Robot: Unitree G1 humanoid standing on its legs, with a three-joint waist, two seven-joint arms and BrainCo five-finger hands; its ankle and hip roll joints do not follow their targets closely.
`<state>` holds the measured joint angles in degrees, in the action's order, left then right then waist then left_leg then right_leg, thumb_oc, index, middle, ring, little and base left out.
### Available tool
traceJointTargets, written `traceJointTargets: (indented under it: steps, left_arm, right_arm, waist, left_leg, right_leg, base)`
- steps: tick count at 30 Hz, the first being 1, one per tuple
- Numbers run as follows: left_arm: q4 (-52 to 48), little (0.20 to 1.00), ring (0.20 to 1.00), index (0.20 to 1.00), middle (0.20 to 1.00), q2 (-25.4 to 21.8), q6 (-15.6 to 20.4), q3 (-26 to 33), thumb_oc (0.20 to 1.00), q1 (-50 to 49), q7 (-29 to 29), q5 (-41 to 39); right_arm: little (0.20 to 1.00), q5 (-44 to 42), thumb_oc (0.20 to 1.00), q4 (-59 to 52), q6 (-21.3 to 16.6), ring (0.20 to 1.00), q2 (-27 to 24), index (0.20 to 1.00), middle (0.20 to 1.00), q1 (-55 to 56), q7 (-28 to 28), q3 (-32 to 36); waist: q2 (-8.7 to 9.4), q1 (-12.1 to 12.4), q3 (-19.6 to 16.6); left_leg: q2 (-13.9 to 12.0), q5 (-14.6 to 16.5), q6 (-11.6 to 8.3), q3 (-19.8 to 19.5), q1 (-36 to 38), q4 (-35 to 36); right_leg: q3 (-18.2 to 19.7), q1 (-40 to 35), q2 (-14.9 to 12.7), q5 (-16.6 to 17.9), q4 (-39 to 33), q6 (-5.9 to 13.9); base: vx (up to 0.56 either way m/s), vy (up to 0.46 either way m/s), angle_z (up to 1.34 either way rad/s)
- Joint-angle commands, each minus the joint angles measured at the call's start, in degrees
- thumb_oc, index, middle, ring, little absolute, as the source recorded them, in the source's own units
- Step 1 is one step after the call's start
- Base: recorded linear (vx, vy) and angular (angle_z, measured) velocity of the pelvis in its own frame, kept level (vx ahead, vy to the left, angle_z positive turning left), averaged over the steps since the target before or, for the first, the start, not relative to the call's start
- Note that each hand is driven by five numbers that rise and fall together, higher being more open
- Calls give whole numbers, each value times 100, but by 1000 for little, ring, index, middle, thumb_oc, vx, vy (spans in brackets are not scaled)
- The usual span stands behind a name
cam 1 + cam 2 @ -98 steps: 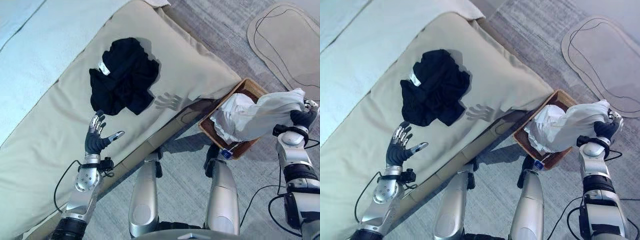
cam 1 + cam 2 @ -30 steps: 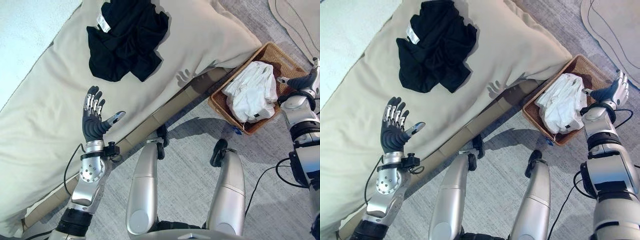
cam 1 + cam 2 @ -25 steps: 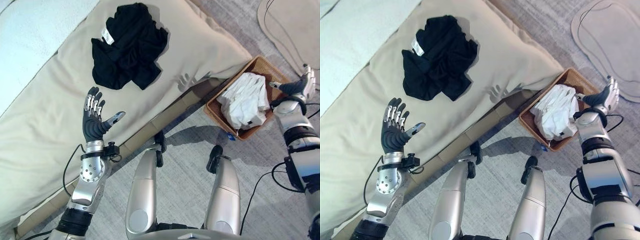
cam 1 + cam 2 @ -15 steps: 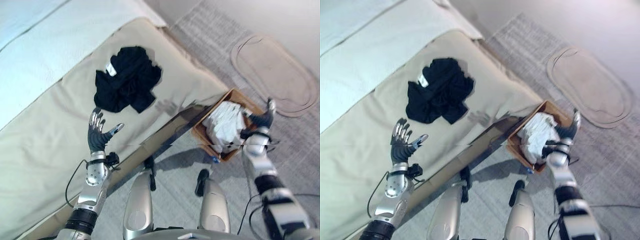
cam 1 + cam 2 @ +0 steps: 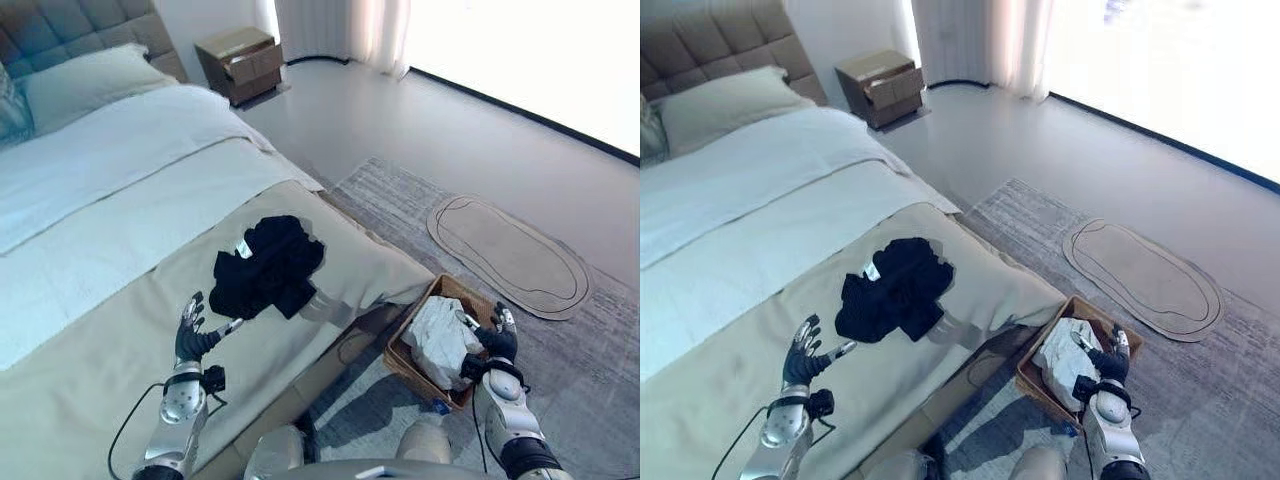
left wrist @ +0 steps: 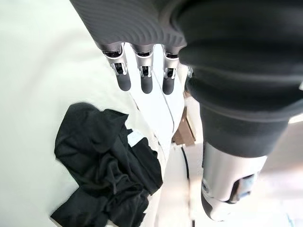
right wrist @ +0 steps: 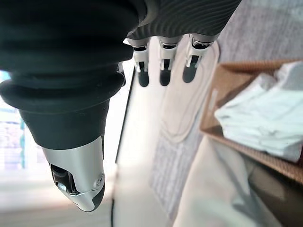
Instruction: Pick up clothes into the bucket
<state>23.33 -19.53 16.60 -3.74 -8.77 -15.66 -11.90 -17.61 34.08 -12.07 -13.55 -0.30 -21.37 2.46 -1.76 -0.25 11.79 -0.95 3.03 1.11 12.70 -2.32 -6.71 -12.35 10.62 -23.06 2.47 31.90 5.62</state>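
Here we see a bed (image 5: pixel 90 250) with a beige cover and a pale sheet further up, and a crumpled black garment (image 5: pixel 265 267) lying on the beige cover near the bed's foot corner, a small white label showing on it. The left hand (image 5: pixel 192 336) is raised over the cover, near the garment but apart from it; its fingers (image 6: pixel 144 78) are straight and spread, the thumb out to the side, and it holds nothing. In the left wrist view the black garment lies past the fingertips, loose on the cover. On the floor just beside the bed's corner stands a woven basket (image 5: pixel 408 365), and in it we note a bundle of white cloth (image 5: pixel 437 338) heaped up to the rim. The right hand (image 5: pixel 497 341) is at the basket's far edge, just beside the white cloth; in its own wrist view its fingers (image 7: pixel 164 68) are straight and hold nothing, and the basket with the white cloth lies off to one side of them. We cannot tell whether the hand touches the rim. Beyond the basket an oval mat (image 5: pixel 510 255) lies on a grey rug (image 5: pixel 400 210). At the head of the bed we record a pillow (image 5: pixel 90 82), a padded headboard (image 5: pixel 60 35), and a wooden nightstand (image 5: pixel 240 62) by the wall.
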Motion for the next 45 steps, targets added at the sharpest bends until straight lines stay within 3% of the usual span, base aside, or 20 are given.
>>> traceJointTargets:
  steps: [1, 2, 5, 11, 15, 20, 21, 22, 23, 25, 27, 28, 30, 31, 38, 44, 45]
  left_arm:
    - [-702, 1000, 1000, 1000, 1000, -161, 253, 287, 1000, -81, 91, 149]
    - [-717, 1000, 1000, 1000, 1000, -139, 271, 287, 1000, -91, 85, 160]
    - [-729, 1000, 1000, 1000, 1000, -111, 258, 324, 1000, -107, 68, 249]
    - [-445, 1000, 1000, 1000, 1000, 75, 243, 325, 1000, -47, -4, 274]
    - [-355, 1000, 1000, 1000, 1000, 158, 233, 256, 1000, -38, -63, 120]
    - [193, 1000, 1000, 1000, 1000, 305, 214, -18, 1000, 412, -156, 34]
    - [174, 1000, 1000, 1000, 1000, 374, 235, -124, 1000, 550, -113, -187]
    - [174, 1000, 1000, 1000, 1000, 371, 234, -123, 1000, 553, -113, -187]
    - [76, 1000, 1000, 1000, 1000, 384, 235, -255, 1000, 637, -92, -242]
    - [46, 1000, 1000, 1000, 1000, 379, 219, -316, 1000, 673, -74, -245]
    - [93, 1000, 1000, 1000, 1000, 361, 199, -430, 1000, 706, -75, -147]
    - [142, 1000, 1000, 1000, 1000, 362, 165, -425, 1000, 683, -154, -74]
    - [102, 1000, 1000, 1000, 1000, 370, 157, -401, 1000, 638, -174, -69]
    - [93, 1000, 1000, 1000, 1000, 378, 134, -354, 1000, 611, -218, -41]
    - [-46, 1000, 1000, 1000, 1000, 304, 176, -222, 1000, 564, -255, 102]
    - [178, 1000, 1000, 1000, 1000, 157, 69, -62, 1000, 635, -655, 525]
    - [516, 1000, 1000, 1000, 1000, 85, -55, -75, 1000, 876, -925, 829]
  right_arm:
    - [1000, 0, 1000, -298, -270, 1000, -159, 1000, 1000, -242, 41, 219]
    - [1000, -8, 1000, -259, -281, 1000, -143, 1000, 1000, -253, 49, 211]
    - [1000, 17, 1000, -204, -256, 1000, -126, 1000, 1000, -225, 74, 160]
    - [1000, 43, 1000, -56, -229, 1000, -105, 1000, 1000, -214, 108, 38]
    - [1000, 274, 1000, -108, -168, 1000, -174, 1000, 1000, -250, 48, -166]
    - [1000, 492, 1000, 360, -105, 1000, -190, 1000, 1000, -151, 146, -510]
    - [1000, 503, 1000, 331, -111, 1000, -224, 1000, 1000, -62, 176, -612]
    - [1000, 503, 1000, 332, -111, 1000, -221, 1000, 1000, -65, 176, -612]
    - [1000, 373, 1000, 316, -137, 1000, -223, 1000, 1000, 12, 137, -582]
    - [1000, 321, 1000, 339, -139, 1000, -224, 1000, 1000, 23, 119, -555]
    - [1000, 223, 1000, 342, -158, 1000, -200, 1000, 1000, 25, 103, -503]
    - [1000, 184, 1000, 340, -176, 1000, -202, 1000, 1000, 3, 81, -497]
    - [1000, 198, 1000, 351, -180, 1000, -211, 1000, 1000, -3, 78, -506]
    - [1000, 244, 1000, 324, -187, 1000, -210, 1000, 1000, -5, 59, -534]
    - [1000, 108, 1000, 209, -186, 1000, -2, 1000, 1000, 26, 125, -465]
    - [1000, 149, 1000, -56, -164, 1000, 51, 1000, 1000, 47, 172, -559]
    - [1000, 171, 1000, -62, -152, 1000, 47, 1000, 1000, -42, 161, -649]
  waist:
    - [63, -39, 227]
    - [85, -83, 223]
    - [177, -150, 196]
    - [341, -127, 57]
    - [368, -137, 35]
    - [410, -203, -33]
    - [411, -194, 58]
    - [418, -211, 40]
    - [463, -162, 158]
    - [453, -182, 186]
    - [466, -136, 208]
    - [450, -57, 150]
    - [443, -10, 144]
    - [305, 65, 122]
    - [208, 9, -14]
    - [268, 40, 46]
    - [287, 31, 146]
  left_leg:
    - [55, 10, 125, -126, 495, 412]
    - [62, 39, 63, -113, 615, 521]
    - [73, 53, -19, -141, 746, 613]
    - [8, 192, -128, -132, 850, 560]
    - [-161, 182, -206, -87, 798, 505]
    - [-606, 185, -429, -359, 749, 66]
    - [-848, -158, -554, -548, 325, -1083]
    - [-839, -173, -554, -566, 288, -1091]
    - [-833, -490, -549, -708, -150, -1798]
    - [-895, -639, -550, -729, -302, -1898]
    - [-888, -706, -554, -786, -572, -1605]
    - [-779, -664, -560, -931, -808, -891]
    - [-740, -728, -584, -964, -752, -502]
    - [-769, -1119, -673, -1024, -814, 172]
    - [-527, -953, -547, -692, -284, 621]
    - [-429, -801, -434, -434, -343, 598]
    - [-411, -768, -407, -341, -464, 557]
  right_leg:
    - [-193, -118, 58, 861, -1127, 576]
    - [-287, -101, 214, 798, -1707, 605]
    - [-279, -45, 459, 961, -2520, 723]
    - [-138, -303, 765, 952, -3097, 714]
    - [313, -155, 1014, 904, -3127, 668]
    - [422, -224, 1337, 375, -2769, 393]
    - [318, -422, 1472, 148, -2634, 165]
    - [304, -404, 1462, 161, -2644, 163]
    - [127, -612, 1475, 14, -2637, 7]
    - [2, -719, 1486, -71, -2646, -44]
    - [-102, -912, 1448, -146, -2703, -42]
    - [-113, -994, 1445, -200, -2773, 22]
    - [-77, -1067, 1448, -229, -2797, 49]
    - [-35, -1117, 1526, -304, -2789, 99]
    - [137, -1258, 1290, -286, -2879, 222]
    - [294, -1035, 1084, -162, -2900, 387]
    - [348, -839, 1026, -124, -2864, 428]
  base:
    - [164, -1, -27]
    - [148, -49, -19]
    - [112, -50, -14]
    - [146, -106, 13]
    - [94, -131, -9]
    - [178, -272, 0]
    - [105, -235, 15]
    - [152, -367, 48]
    - [39, -140, 68]
    - [98, -130, 81]
    - [167, -35, 52]
    - [185, 50, 31]
    - [191, 70, 13]
    - [194, 108, -7]
    - [153, 147, -26]
    - [56, 128, -24]
    - [-33, 72, -21]
